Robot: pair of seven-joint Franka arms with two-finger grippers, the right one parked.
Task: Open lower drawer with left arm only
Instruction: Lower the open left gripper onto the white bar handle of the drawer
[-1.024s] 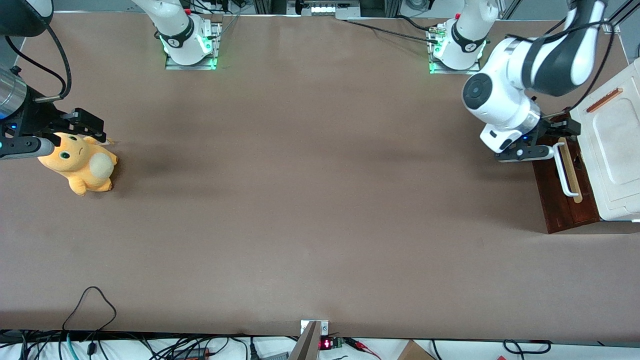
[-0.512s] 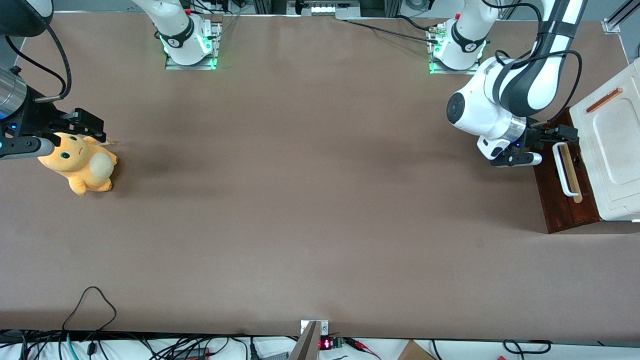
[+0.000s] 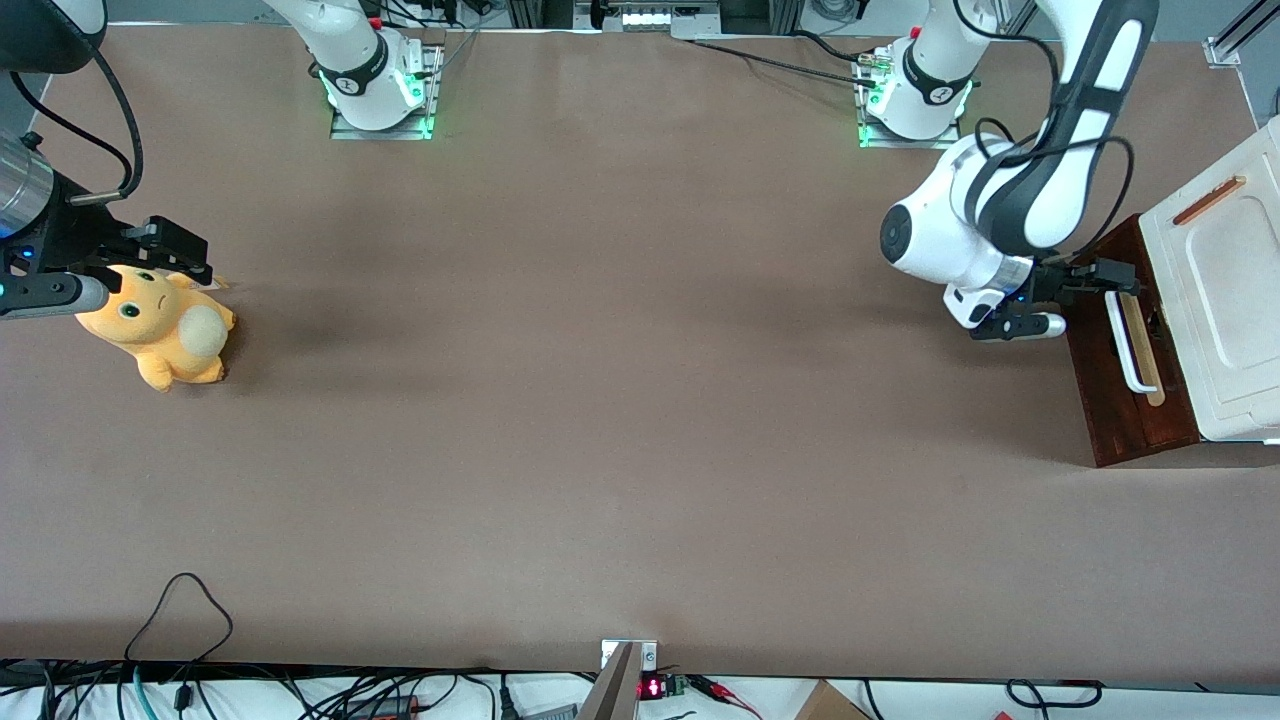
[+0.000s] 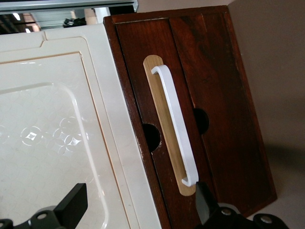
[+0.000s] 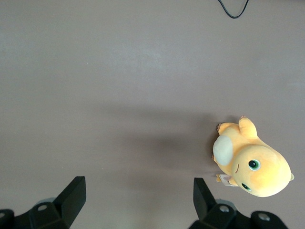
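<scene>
The lower drawer [image 3: 1125, 350] sits at the working arm's end of the table [image 3: 620, 400], below a cream-white panel [image 3: 1225, 290] that carries a thin brown handle [image 3: 1208, 200]. The drawer's dark reddish-brown front faces the middle of the table, and its white bar handle [image 3: 1128, 345] lies along a pale wood strip [image 3: 1143, 350]. In the left wrist view the drawer [image 4: 200, 109] shows two boards with a seam between them, each with a round notch at its edge, and the bar handle [image 4: 174, 124] stands clear of the strip [image 4: 162, 138] with both ends bent down to it. The drawer front lies flush, with no light wood interior showing. The hand [image 3: 1075, 300] of the left arm [image 3: 1010, 200] hangs just beside the drawer front, near the end of the bar farther from the front camera, and does not touch the bar. Its fingers [image 4: 71, 202] are spread wide and hold nothing; the bar's nearest end shows between them in the wrist view. Toward the parked arm's end of the table lies an orange plush toy [image 3: 160, 335], well apart from the drawer.
</scene>
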